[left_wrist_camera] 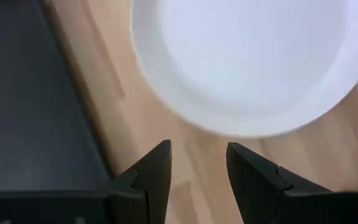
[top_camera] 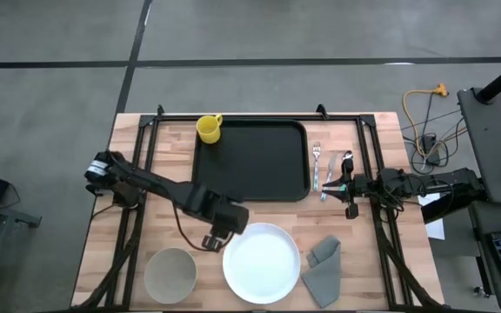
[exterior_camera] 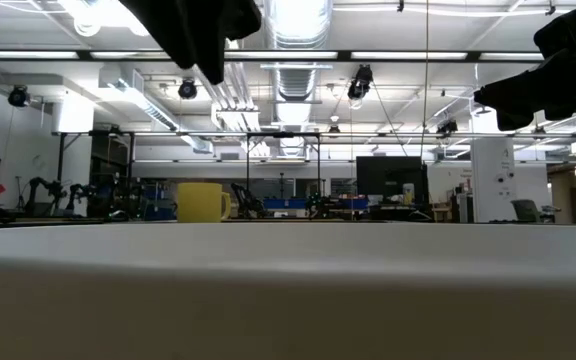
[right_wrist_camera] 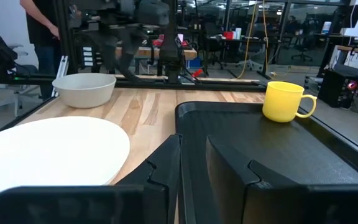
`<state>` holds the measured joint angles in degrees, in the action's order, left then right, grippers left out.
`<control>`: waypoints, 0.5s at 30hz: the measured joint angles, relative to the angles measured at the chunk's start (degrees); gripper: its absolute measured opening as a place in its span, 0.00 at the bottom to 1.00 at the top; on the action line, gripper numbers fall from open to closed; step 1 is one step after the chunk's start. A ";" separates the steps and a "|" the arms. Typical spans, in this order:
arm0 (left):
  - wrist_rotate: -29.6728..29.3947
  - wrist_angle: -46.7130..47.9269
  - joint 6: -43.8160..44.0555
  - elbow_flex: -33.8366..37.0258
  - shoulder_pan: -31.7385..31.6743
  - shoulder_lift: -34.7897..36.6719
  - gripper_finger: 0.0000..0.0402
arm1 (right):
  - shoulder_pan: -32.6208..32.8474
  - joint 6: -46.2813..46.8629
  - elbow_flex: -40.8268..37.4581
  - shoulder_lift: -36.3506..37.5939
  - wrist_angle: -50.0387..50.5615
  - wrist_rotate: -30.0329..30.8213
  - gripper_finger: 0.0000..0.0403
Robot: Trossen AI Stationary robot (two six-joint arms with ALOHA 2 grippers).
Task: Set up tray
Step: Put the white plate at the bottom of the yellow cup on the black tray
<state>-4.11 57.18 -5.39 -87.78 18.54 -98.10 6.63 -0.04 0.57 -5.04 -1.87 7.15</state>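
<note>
I see the wooden desk (top_camera: 103, 226) with the black tray (top_camera: 250, 161) at twelve o'clock, a yellow mug (top_camera: 209, 129) on its ten o'clock corner. The white plate (top_camera: 262, 263) sits at six. My left hand (top_camera: 218, 236) hovers at the plate's ten o'clock, fingers apart, empty. My right hand (top_camera: 342, 185) sits at the tray's three o'clock by the cutlery (top_camera: 317, 165), fingers narrow, gripping nothing.
</note>
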 joint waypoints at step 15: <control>6.39 -19.04 0.16 9.79 8.70 0.00 0.34 | -0.01 0.01 0.00 0.00 0.00 0.00 0.19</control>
<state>2.29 38.15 -5.23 -77.98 27.24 -98.10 6.62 -0.03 0.57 -5.04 -1.87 7.15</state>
